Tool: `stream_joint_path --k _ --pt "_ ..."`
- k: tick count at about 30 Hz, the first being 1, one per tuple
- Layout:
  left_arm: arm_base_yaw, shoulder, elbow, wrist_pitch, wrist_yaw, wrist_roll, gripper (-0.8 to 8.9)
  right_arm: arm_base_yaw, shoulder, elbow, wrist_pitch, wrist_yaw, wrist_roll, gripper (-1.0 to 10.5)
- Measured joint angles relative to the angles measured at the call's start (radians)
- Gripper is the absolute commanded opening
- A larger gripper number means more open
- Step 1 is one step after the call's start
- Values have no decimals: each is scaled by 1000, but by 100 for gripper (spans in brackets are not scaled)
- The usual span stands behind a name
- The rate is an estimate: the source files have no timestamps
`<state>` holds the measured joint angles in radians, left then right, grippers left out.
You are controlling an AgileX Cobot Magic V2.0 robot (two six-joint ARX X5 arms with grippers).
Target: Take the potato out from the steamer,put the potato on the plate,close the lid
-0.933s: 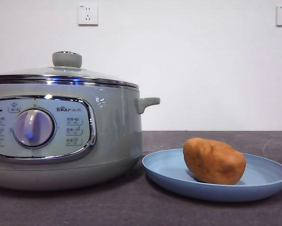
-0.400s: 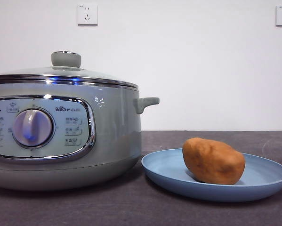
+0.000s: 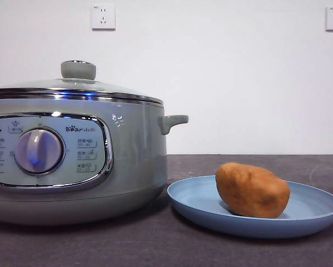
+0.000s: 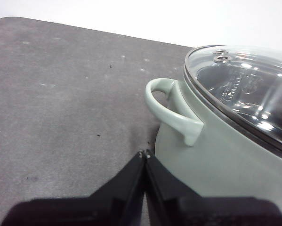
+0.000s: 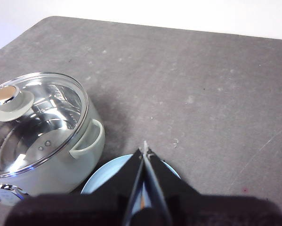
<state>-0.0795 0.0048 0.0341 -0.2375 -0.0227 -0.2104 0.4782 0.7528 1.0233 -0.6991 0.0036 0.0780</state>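
Observation:
The orange-brown potato (image 3: 253, 190) lies on the light blue plate (image 3: 316, 210) at the right of the front view. The grey-green steamer (image 3: 133, 161) stands at the left with the glass lid (image 3: 77, 84) on it, knob on top. My left gripper (image 4: 145, 155) is shut and empty, beside the steamer's side handle (image 4: 171, 110). My right gripper (image 5: 144, 151) is shut and empty, high above the plate (image 5: 100, 181), with the lidded steamer (image 5: 60, 155) beside it. The potato is out of the left wrist view and mostly hidden in the right one. Neither arm shows in the front view.
The dark grey table (image 5: 202, 84) stretches wide behind the steamer and plate. Two wall sockets (image 3: 103, 16) sit on the white wall behind.

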Motion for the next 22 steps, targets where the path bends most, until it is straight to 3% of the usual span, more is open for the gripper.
stream_joint_path --k 7,13,18,22 --pt "0 0 0 0 0 0 -4 0 0 0 0 0 -4 1" --pt "0 0 0 0 0 0 -4 -24 15 0 11 68 -90 1" --pt "0 0 0 0 0 0 -4 -179 58 -20 29 56 -101 1" --pt "0 0 0 0 0 0 -4 -360 23 -116 93 -36 -100 1"
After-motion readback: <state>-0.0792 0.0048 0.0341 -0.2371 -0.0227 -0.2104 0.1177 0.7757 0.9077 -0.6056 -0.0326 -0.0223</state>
